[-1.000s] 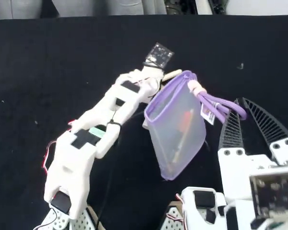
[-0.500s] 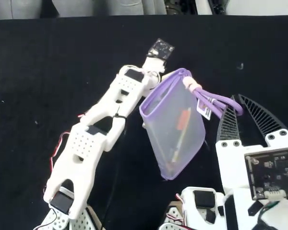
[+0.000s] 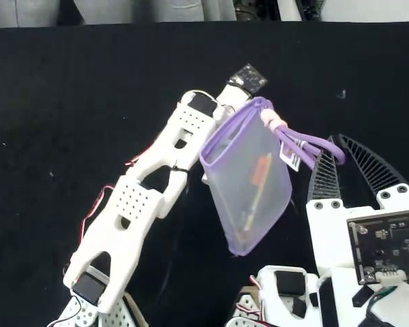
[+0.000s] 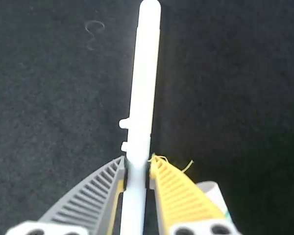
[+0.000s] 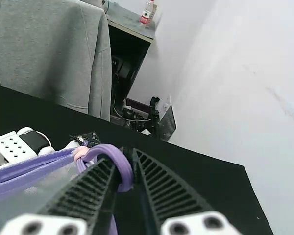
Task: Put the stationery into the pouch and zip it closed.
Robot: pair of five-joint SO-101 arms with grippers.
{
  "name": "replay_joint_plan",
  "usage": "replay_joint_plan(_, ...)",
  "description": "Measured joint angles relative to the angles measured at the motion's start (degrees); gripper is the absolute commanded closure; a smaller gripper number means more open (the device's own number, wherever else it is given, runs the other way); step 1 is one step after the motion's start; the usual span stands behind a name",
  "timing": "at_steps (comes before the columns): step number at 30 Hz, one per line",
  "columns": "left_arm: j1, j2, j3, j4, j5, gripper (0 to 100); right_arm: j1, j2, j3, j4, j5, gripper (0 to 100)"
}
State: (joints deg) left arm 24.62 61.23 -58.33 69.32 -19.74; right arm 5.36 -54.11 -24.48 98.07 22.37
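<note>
Currently the pouch (image 3: pixel 249 184) hangs tilted above the black worktop (image 3: pixel 88 82). It is translucent with a purple zip rim, and its mouth is open. 1 orange pen (image 3: pixel 261 170) lies lengthwise inside the pouch. More items sit lower, toward the pouch's bottom corner, too blurred to name.

The right gripper (image 3: pixel 339 142) is just beside the pouch, on the strap side. Its 2 black fingers are narrowed to a pinch on the purple strap loop (image 3: pixel 307 146), which runs from the pouch's rim out to the fingertips. The right wrist view shows the loop wrapped through the slim gap between those fingers, so the pouch hangs from that hold.

The left arm (image 3: pixel 143 204) reaches down to the worktop. Its wrist lines up with the purple rim in the picture; I cannot tell if it touches.

The left gripper (image 4: pixel 137 160) is clamped on a white pen (image 4: pixel 144 73), with 1 grey finger and 1 yellow finger pressed on either side of the barrel. The pen sticks straight out past the fingertips, with only black worktop behind it in the left wrist view. No part of the pen is inside the pouch's mouth.
</note>
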Motion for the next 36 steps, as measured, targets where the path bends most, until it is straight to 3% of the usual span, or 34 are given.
replay_joint_plan(6,-0.09,0.97,-9.05,10.29,-0.09,97,0.0,0.0,0.0,0.0,0.0,98.8)
replay_joint_plan(12,-0.09,1.14,-31.12,23.47,3.69,97,0.0,-0.44,0.0,0.0,0.0,98.7)
replay_joint_plan(18,-1.14,-4.84,-33.58,29.89,6.24,97,0.0,-1.85,-0.09,0.0,0.0,98.7)
replay_joint_plan(36,0.79,-29.54,-34.2,31.12,21.27,97,0.0,-1.85,-0.09,0.0,0.0,98.7)
